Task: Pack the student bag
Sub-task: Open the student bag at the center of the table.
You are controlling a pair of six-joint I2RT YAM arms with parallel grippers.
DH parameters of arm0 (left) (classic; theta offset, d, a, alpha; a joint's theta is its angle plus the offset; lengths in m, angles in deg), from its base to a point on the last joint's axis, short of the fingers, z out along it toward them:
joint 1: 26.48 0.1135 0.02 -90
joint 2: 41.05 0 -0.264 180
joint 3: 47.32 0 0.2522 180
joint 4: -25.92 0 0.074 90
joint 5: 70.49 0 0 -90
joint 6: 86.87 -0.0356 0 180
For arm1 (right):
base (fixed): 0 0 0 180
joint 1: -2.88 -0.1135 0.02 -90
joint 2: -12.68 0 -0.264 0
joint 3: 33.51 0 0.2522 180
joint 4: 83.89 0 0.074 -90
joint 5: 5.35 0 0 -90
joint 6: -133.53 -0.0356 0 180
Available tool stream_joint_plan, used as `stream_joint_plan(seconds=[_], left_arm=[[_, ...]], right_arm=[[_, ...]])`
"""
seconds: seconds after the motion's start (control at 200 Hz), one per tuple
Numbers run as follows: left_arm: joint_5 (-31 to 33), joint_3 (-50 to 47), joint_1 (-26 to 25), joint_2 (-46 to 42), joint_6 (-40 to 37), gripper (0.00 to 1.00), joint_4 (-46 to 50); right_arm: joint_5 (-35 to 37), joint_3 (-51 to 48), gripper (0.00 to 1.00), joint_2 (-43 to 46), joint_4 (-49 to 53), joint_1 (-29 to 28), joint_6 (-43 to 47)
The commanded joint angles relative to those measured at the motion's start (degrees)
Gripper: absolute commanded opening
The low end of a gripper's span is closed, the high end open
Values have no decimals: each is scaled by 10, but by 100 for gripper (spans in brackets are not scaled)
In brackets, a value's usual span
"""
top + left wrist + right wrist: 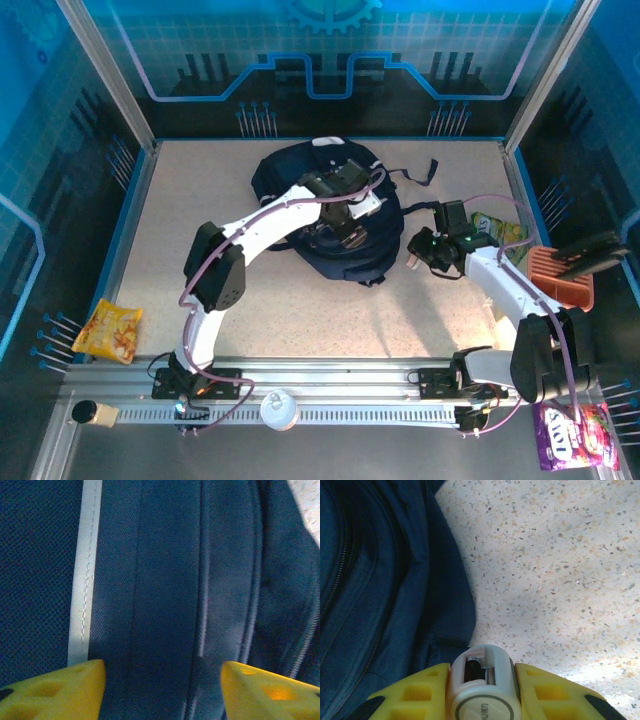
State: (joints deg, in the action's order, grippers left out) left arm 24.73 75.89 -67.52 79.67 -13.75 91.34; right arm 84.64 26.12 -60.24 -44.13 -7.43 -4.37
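The student bag [290, 175], dark navy with a white stripe [85, 580], lies at the back middle of the table. My left gripper [350, 236] is down on the bag's top. Its yellow fingers [60, 690] stand apart, and navy fabric [165, 580] spans the gap between them. My right gripper [418, 258] hovers just right of the bag, shut on a small white cylindrical device [487, 700]. The bag's side [380, 590] lies to the left of that gripper [482, 690], with speckled tabletop [555, 570] ahead.
A yellow snack packet [108, 330] lies at the near left. An orange basket [562, 275] and a green-yellow packet [497, 232] sit at the right. A purple sweets bag [575, 437] and a white round lid [278, 408] rest on the near rail.
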Motion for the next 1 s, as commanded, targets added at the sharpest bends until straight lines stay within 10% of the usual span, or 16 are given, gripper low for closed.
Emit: stream_joint_plan(seconds=[0.0,0.645,0.996], left_arm=[[52,32,-7,21,-14,58,48],[-3,123,26,21,99,1,77],[-94,63,30,-91,168,0,-69]], right_arm=[[-12,-2,25,16,-11,7,3],[-46,-3,26,17,-36,8,-21],[-144,42,27,-31,-165,-12,-86]])
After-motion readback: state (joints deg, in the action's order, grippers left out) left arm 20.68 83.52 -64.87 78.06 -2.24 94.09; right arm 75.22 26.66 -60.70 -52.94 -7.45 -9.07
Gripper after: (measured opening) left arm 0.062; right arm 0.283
